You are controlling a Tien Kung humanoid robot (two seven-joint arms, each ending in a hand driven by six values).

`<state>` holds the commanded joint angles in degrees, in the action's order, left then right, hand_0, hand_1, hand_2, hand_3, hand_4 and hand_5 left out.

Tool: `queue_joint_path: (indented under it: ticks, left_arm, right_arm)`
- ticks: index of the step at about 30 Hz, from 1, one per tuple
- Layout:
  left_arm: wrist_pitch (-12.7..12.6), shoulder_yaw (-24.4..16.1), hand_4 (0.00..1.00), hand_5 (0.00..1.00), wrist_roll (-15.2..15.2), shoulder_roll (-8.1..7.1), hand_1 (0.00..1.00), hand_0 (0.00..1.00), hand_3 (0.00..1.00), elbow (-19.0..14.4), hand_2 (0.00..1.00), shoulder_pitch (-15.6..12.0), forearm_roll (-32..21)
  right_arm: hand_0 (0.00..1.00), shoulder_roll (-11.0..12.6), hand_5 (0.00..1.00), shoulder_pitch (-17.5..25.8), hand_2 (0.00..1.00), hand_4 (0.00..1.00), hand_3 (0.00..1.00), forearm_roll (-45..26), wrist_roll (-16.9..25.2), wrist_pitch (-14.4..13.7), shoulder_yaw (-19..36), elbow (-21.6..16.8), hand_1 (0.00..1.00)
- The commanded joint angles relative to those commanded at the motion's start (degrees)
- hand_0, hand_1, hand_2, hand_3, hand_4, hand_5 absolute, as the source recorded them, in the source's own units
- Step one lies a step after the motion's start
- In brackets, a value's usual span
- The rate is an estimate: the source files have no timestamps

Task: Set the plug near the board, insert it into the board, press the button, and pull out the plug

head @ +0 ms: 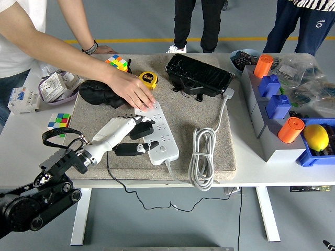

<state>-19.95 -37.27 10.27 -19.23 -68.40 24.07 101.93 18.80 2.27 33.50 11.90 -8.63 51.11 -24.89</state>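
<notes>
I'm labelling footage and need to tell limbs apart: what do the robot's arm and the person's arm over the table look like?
The robot's left arm is black and jointed, with a looping black cable; its left hand has a white shell and black fingers. The person's arm is bare below a short white sleeve, and the far wrist carries a dark band.
</notes>
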Motion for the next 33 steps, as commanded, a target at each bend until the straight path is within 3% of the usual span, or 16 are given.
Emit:
queue_joint_path:
  ticks: [6,11,12,17,18,24,25,30,31,33]
  left_arm:
    - [0.1,-0.7,0.849,0.830,0.0,-0.39,0.814,0.786,0.774,-1.3,0.813,-0.2,-0.4]
    - [1.6,-1.9,0.849,0.830,-1.5,-2.02,0.814,0.786,0.774,-6.6,0.813,-1.0,-2.3]
    - [2.0,-2.0,0.857,0.781,-1.9,-2.31,0.594,0.496,0.774,-7.7,0.638,-1.1,-2.6]
    - [5.9,-3.2,0.857,0.781,-6.6,-4.37,0.594,0.496,0.774,-15.5,0.638,-2.2,-4.3]
    - [7.2,-3.5,0.838,0.396,-8.0,-4.71,0.283,0.207,0.737,-16.9,0.368,-2.3,-4.6]
    - [15.9,-4.6,0.838,0.396,-17.7,-5.77,0.283,0.207,0.737,-23.1,0.368,-2.4,-5.1]
    - [17.1,-4.7,0.734,0.099,-18.9,-5.80,0.180,0.120,0.841,-23.6,0.259,-2.2,-5.3]
    - [24.1,-4.1,0.734,0.099,-26.3,-5.59,0.180,0.120,0.841,-25.3,0.259,-1.0,-7.1]
    - [25.0,-4.0,0.791,0.002,-27.3,-5.54,0.110,0.064,0.899,-25.4,0.180,-0.9,-7.3]
    - [27.6,-3.6,0.791,0.002,-30.3,-5.34,0.110,0.064,0.899,-25.6,0.180,-0.4,-8.1]
  right_arm:
    - [0.604,-0.1,0.380,-0.1,0.602,0.951,0.549,0.0,0.0,0.0,0.1,0.0,0.614]
    - [0.604,0.0,0.380,-0.1,0.602,0.951,0.549,0.1,0.0,0.0,0.3,0.0,0.614]
    - [0.605,0.0,0.380,-0.1,0.602,0.951,0.549,0.1,0.0,0.0,0.4,0.0,0.613]
    - [0.605,0.2,0.380,-0.1,0.602,0.951,0.549,0.2,0.0,0.0,0.2,0.1,0.613]
    - [0.604,0.2,0.380,-0.1,0.602,0.951,0.549,0.2,0.0,0.0,0.2,0.1,0.613]
    - [0.604,0.4,0.380,-0.1,0.602,0.951,0.549,0.2,-0.1,0.0,-0.4,0.1,0.613]
    - [0.605,0.5,0.380,-0.1,0.601,0.951,0.550,0.2,-0.1,0.0,-0.5,0.0,0.613]
    - [0.605,0.6,0.380,-0.2,0.601,0.951,0.550,0.2,-0.1,0.1,-0.7,0.0,0.613]
    - [0.605,0.6,0.380,-0.2,0.601,0.951,0.549,0.2,-0.1,0.1,-0.8,0.0,0.613]
    - [0.605,0.8,0.380,-0.2,0.601,0.951,0.549,0.2,-0.1,0.1,-1.0,0.0,0.613]
